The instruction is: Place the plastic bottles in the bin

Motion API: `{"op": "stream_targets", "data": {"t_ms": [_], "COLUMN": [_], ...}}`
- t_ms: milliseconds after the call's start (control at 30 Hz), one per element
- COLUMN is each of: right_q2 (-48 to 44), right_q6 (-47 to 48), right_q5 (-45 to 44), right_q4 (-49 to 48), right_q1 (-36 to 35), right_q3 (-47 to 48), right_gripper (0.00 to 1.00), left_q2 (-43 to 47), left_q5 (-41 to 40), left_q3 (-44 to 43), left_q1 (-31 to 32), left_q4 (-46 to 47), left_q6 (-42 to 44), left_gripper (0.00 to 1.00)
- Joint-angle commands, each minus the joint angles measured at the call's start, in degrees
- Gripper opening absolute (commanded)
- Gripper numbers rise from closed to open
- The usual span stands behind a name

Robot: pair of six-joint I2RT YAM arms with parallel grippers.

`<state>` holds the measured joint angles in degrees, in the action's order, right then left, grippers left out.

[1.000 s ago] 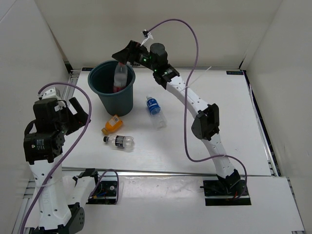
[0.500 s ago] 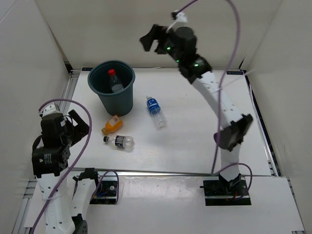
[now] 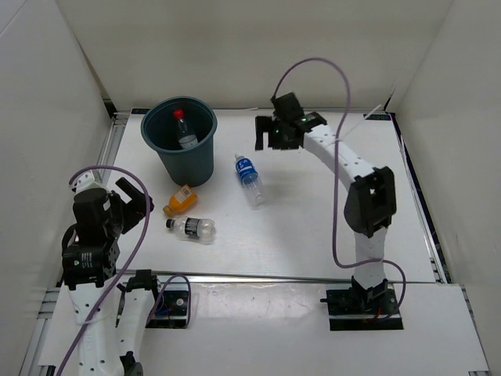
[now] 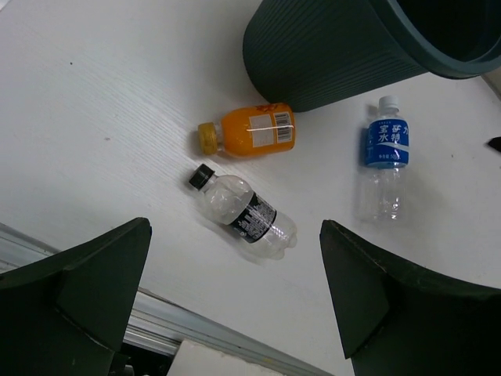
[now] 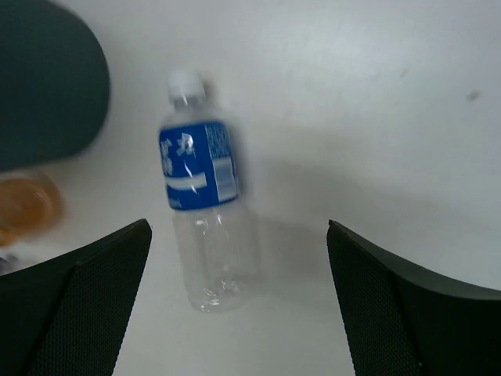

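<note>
The red bottle (image 3: pixel 182 133) now lies in the bin (image 3: pixel 188 166), and the right end effector (image 3: pixel 275 135), wide and empty, has swung down over the blue bottle (image 5: pixel 200 205), which, like the orange bottle (image 3: pixel 180 200) and black-cap bottle (image 3: pixel 193 227), waits on the counter (image 3: pixel 313 227).

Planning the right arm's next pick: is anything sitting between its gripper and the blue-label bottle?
Nothing visible does. The right gripper is open above the table, and its wrist view shows the blue-label bottle lying alone on bare white surface. The bin and the orange bottle sit off to one side, apart from it.
</note>
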<state>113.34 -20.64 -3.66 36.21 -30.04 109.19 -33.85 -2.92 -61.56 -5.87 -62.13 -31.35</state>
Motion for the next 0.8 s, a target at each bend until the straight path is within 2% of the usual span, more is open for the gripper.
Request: {"op": "stream_targets", "data": {"t_ms": [0,300,600,767], "right_q2": [1.08,10.75,14.37,17.35], "right_q6": [2.54,4.03,1.66,1.13], "right_q5": [6.28,7.34,9.99,9.37], "right_q4": [2.55,2.03,2.20,6.41], "right_q1": [-0.02,-4.93,-7.31,-7.31], "right_q3": [-0.81,-0.72,0.94,3.05], "right_gripper": [0.94,0.94,0.95,0.78], "left_q2": [-1.05,2.47,3.52,3.52], "left_q5": [2.04,0.54,-0.50,-0.51], "left_q3": [-1.63,-2.86,-4.53,-5.06], "left_q1": [0.16,0.16,0.16,0.16], "left_q4": [-0.88,-6.60,-10.03,-10.56], "left_q6": [-0.64,-1.69,-2.31,-2.31], "left_gripper": [1.00,1.00,1.00,1.00]}}
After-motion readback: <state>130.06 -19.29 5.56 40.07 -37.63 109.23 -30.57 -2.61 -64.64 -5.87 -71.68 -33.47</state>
